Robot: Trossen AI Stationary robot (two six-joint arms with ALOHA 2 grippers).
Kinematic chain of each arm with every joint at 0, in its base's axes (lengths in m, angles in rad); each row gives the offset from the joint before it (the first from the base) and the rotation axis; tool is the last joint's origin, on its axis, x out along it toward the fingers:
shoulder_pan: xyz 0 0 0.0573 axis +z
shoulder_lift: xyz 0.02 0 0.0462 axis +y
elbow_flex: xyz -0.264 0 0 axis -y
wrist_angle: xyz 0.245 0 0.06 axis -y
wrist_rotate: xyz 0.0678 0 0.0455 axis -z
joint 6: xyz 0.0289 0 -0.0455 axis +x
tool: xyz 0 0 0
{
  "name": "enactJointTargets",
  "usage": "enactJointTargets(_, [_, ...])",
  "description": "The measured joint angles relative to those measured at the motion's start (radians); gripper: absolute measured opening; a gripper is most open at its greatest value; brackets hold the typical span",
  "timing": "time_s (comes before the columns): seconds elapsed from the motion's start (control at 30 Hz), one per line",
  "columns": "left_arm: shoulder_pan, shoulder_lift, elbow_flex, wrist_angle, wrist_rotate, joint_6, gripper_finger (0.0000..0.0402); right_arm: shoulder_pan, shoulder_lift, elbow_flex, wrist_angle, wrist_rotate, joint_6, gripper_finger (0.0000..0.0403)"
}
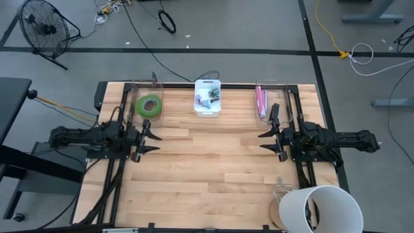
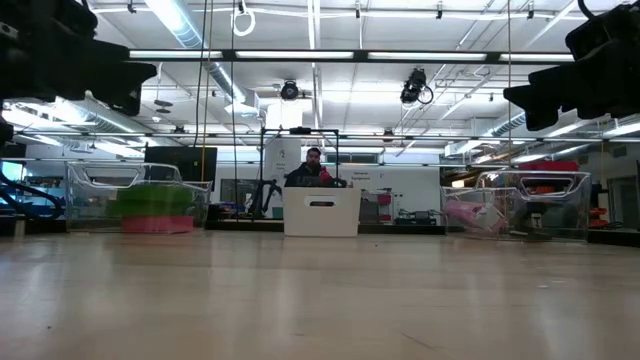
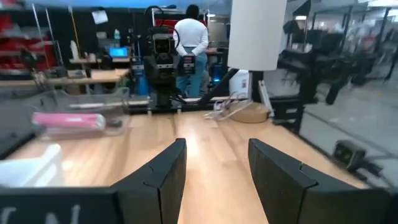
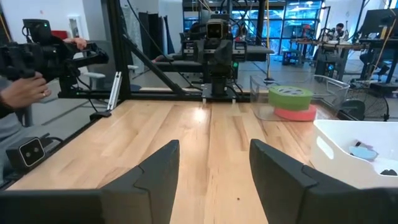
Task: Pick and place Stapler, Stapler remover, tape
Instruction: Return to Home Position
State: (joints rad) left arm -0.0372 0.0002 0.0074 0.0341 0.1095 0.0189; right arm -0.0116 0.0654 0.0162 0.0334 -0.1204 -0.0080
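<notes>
L gripper and R gripper are both hanging parted w/ nothing held, while the tape is sitting stacked in the left clear bin (just beyond L gripper, so L arm's nearer).

Black fan and yellow cable on the floor, white cylinder at the table's right-hand corner.

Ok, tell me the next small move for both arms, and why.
Probably just hold both arms at rest: the left gripper and right gripper hang open and empty at their sides, the tape lies in the left bin, and nothing lies on the table between them.
</notes>
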Motion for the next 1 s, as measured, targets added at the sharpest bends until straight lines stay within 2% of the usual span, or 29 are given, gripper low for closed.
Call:
enactJointTargets(0.23, [0.044,0.000,0.000,0.008,0.074,-0.011,0.0177,0.000,0.000,0.000,0.000,0.000,0.000,0.0194])
enactJointTargets(0.33, [0.053,0.000,0.000,0.006,0.060,-0.006,0.0177,0.000,0.000,0.000,0.000,0.000,0.000,0.0194])
enactJointTargets(0.63, [-0.026,0.000,-0.001,0.035,0.028,-0.008,0.0177,0.000,0.000,0.000,0.001,0.000,0.000,0.0194])
enactJointTargets(1.0, [-0.027,0.006,-0.001,0.059,0.019,-0.008,0.0177,0.000,0.000,0.000,0.001,0.000,0.000,0.0194])
